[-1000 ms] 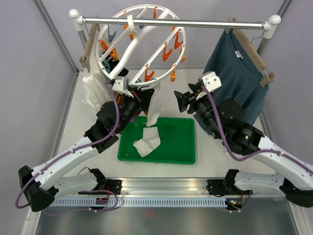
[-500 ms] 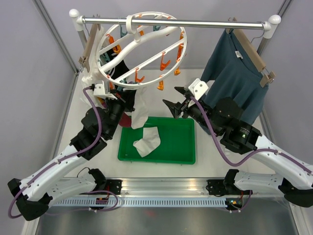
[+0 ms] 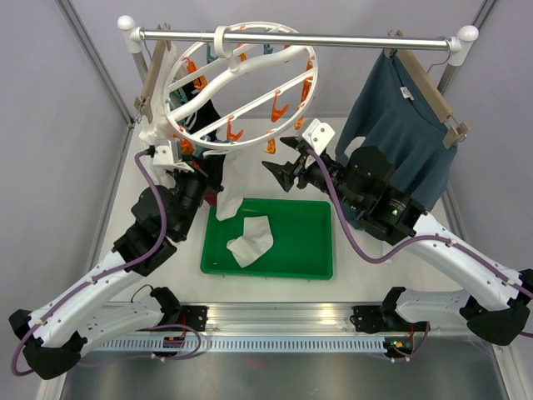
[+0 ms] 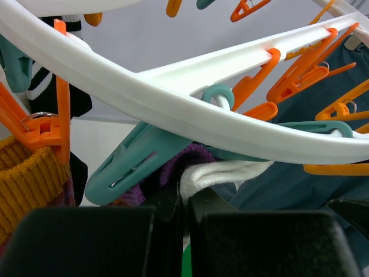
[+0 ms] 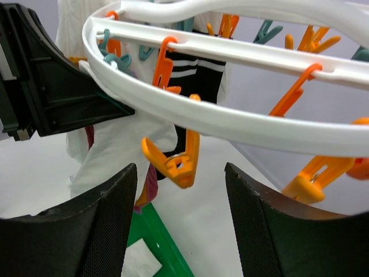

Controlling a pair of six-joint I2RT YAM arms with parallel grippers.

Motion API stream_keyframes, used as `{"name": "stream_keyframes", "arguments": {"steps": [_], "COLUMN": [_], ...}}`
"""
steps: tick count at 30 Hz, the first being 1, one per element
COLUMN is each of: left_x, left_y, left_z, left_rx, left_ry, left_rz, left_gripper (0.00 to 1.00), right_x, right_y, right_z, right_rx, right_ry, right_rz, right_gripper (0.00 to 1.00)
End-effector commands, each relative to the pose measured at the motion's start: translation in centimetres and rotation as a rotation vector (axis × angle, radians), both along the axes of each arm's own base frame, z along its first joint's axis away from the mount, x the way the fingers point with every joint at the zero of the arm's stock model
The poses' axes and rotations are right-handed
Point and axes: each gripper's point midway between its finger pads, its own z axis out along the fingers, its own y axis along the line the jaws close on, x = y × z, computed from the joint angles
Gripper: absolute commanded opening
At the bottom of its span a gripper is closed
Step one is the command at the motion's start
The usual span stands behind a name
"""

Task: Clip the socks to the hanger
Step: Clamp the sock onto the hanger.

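The white ring hanger (image 3: 250,137) hangs tilted from the rail, with orange and teal clips under it. My left gripper (image 3: 215,173) is shut on a white sock (image 3: 232,188), holding its cuff up under the ring's near rim. In the left wrist view the cuff (image 4: 225,173) sits just below the ring (image 4: 173,109), beside a teal clip (image 4: 135,164). My right gripper (image 3: 280,172) is open and empty. In its wrist view an orange clip (image 5: 176,160) hangs between its fingers (image 5: 112,213). A black sock with white stripes (image 5: 190,72) hangs clipped. Another white sock (image 3: 251,241) lies in the green tray (image 3: 308,250).
A teal-blue shirt (image 3: 400,133) on a wooden hanger hangs at the rail's right end, close behind my right arm. A white sheer garment (image 3: 154,150) hangs at the left end. A mustard knit sock (image 4: 29,179) and a purple one (image 4: 193,158) hang by my left gripper.
My left gripper moved left with the white sock, and the ring swung and tilted. My right gripper moved left, under the ring's orange clips.
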Motion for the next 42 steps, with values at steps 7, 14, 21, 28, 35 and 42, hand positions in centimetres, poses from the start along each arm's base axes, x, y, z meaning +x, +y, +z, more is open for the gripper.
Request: {"name": "stream_keyframes", "arguments": {"steps": [7, 14, 21, 28, 35, 42], "left_x": [-0.1, 0.0, 0.0, 0.0, -0.2, -1.4], "left_y": [0.8, 0.5, 0.4, 0.0, -0.5, -1.9], "left_z": [0.8, 0.7, 0.8, 0.7, 0.7, 0.6], "left_rx": [0.032, 0.037, 0.034, 0.035, 0.041, 0.076], "left_ry": [-0.04, -0.04, -0.043, -0.04, -0.043, -0.083], "left_rz": [0.027, 0.021, 0.013, -0.004, -0.033, -0.139], "left_gripper": [0.02, 0.02, 0.02, 0.02, 0.02, 0.02], "right_x": [0.4, 0.0, -0.5, 0.1, 0.4, 0.1], "right_y": [0.6, 1.0, 1.1, 0.9, 0.8, 0.6], "right_z": [5.1, 5.8, 6.4, 5.8, 5.4, 5.4], "right_rx": [0.099, 0.128, 0.16, 0.171, 0.181, 0.202], "right_ry": [-0.103, -0.111, -0.096, -0.062, -0.025, 0.002], "right_rz": [0.07, 0.11, 0.138, 0.106, 0.088, 0.084], "right_gripper": [0.69, 0.65, 0.56, 0.41, 0.27, 0.0]}}
